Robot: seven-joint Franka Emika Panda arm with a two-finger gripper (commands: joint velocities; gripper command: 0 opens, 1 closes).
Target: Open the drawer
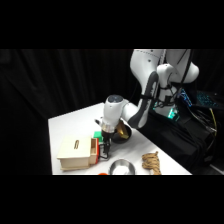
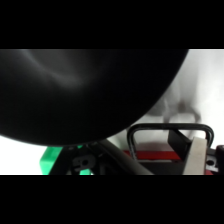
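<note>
Because the pull has to run straight out along the drawer's slide axis, what matters is how the handle sits relative to the fingers.

Drawer: the drawer (image 1: 94, 151) shows as a red-orange front on the right-facing end of a light wooden box (image 1: 75, 152), near the table's front edge in the side view; it looks partly open, though I cannot tell for certain.

Handle: the black loop handle (image 2: 169, 131) stands off the red front as a wide rounded bar, seen close up in the wrist view; its long axis runs across that picture.

Gripper: the gripper (image 1: 105, 148) hangs just beside the drawer front, on its right in the side view, with the handle directly at the fingers.

Fingers: one pale fingertip (image 2: 195, 157) sits just inside the loop's right end; the fingers are open, not clamped on the bar.

Slide axis: judged from the box's length, the drawer should travel away from the box, rightward in the side view.

Green cube: a green cube (image 1: 98, 134) sits behind the gripper, near the box's far corner.

Bowls: a dark bowl (image 1: 121, 132) lies just behind the wrist; a metal bowl (image 1: 122, 167) sits at the front edge.

Rope: a coil of rope (image 1: 150, 162) lies further right.

Table: the white table (image 1: 70, 125) carries everything.
</note>
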